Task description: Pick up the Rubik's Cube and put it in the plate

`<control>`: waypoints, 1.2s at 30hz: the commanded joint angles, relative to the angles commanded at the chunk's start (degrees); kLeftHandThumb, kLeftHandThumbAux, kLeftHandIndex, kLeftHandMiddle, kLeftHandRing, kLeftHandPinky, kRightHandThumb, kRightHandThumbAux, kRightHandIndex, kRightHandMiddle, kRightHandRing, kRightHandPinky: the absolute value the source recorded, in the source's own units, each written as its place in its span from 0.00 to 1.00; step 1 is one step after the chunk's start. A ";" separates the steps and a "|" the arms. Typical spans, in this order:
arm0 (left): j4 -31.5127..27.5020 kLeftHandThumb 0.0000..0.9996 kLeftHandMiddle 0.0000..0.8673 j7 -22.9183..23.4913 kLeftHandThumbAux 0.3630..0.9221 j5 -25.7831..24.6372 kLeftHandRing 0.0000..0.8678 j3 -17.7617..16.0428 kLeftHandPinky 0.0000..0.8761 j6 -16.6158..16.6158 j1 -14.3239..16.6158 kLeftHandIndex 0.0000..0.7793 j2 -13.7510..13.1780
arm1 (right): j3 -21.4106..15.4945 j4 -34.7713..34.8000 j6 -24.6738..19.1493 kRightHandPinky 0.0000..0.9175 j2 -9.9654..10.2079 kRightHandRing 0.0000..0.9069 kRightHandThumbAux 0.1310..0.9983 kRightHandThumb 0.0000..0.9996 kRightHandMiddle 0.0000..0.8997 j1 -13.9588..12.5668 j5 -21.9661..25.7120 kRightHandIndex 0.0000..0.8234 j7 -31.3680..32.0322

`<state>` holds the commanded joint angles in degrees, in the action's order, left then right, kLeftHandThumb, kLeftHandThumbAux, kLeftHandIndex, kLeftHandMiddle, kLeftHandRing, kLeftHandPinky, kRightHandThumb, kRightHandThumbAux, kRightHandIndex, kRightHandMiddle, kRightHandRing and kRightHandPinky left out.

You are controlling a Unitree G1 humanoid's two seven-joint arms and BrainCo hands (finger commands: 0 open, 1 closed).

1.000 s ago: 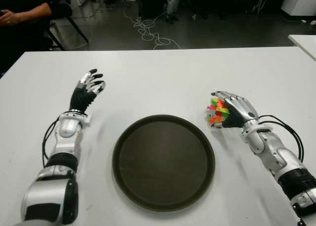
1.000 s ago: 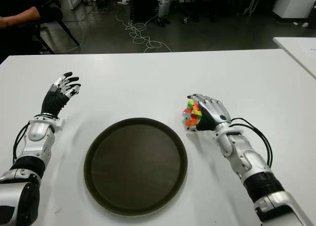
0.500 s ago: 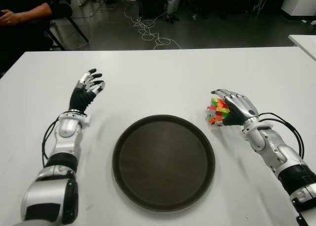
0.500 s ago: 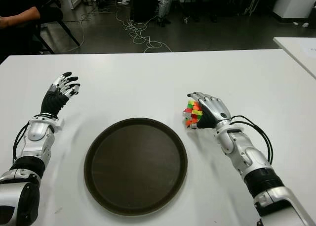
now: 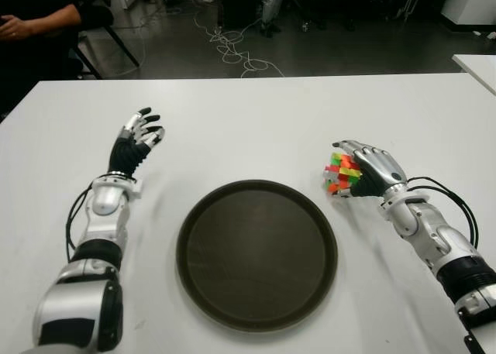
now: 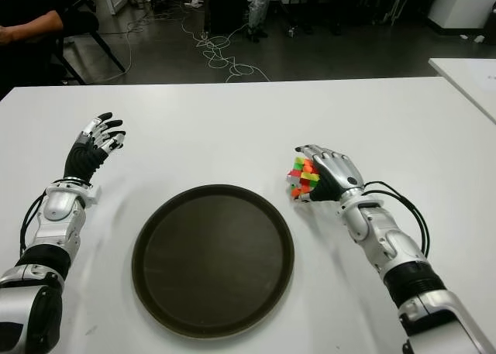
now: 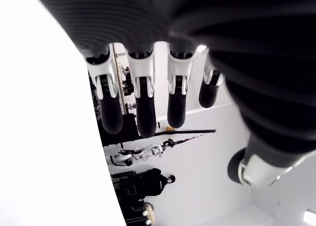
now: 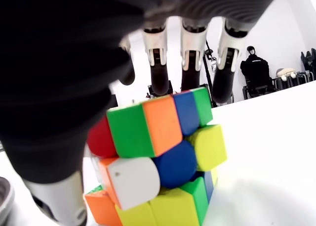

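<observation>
Grasp step in hand: right hand point(image 5: 370, 170) open around the Rubik's Cube point(image 5: 341, 173), fingers point(image 8: 189, 63) beyond its far side and thumb on the near side, not yet gripping it. Cube just right of the plate point(image 5: 256, 253), near its upper right rim, not over it. Cube still rests on the bench point(image 5: 256, 125); right wrist view shows white surface close under it. Layers of the cube look slightly twisted out of line, so grip may turn out uneven.

Next move, as a judgement: close the fingers on the cube, lift clear, carry toward robot's left over the plate rim, lower onto the dark centre, then spread the fingers. Needs enough height to clear the raised rim; short travel only.

Plate: round, dark, shallow, holds nothing yet. Task still early, transfer not yet done.

Left hand point(image 5: 137, 139) idle, well left of the plate, above the bench, fingers point(image 7: 142, 103) extended and slightly apart, holding nothing.

Background: person's arm point(image 5: 39, 19) at far left edge, cables point(image 5: 232, 48) on the floor beyond the bench.
</observation>
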<state>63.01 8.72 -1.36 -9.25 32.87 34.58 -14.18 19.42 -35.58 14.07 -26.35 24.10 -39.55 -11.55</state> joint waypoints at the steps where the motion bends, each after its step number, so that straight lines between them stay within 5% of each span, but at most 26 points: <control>1: 0.01 0.01 0.23 0.04 0.39 -0.02 0.25 -0.01 0.29 -0.02 0.01 0.14 0.00 | 0.09 -0.05 0.08 0.27 -0.03 0.23 0.77 0.00 0.20 0.05 -0.02 0.19 0.22; 36: -0.04 0.03 0.25 0.68 0.45 -0.90 0.25 -0.54 0.29 0.31 -0.16 0.16 0.45 | 1.67 -2.43 1.83 0.26 0.67 0.25 0.75 0.00 0.23 0.39 -0.51 0.22 -0.13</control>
<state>62.98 9.40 -2.26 -9.79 33.18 34.42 -13.73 21.09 -38.01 15.90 -25.67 24.49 -40.07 -11.67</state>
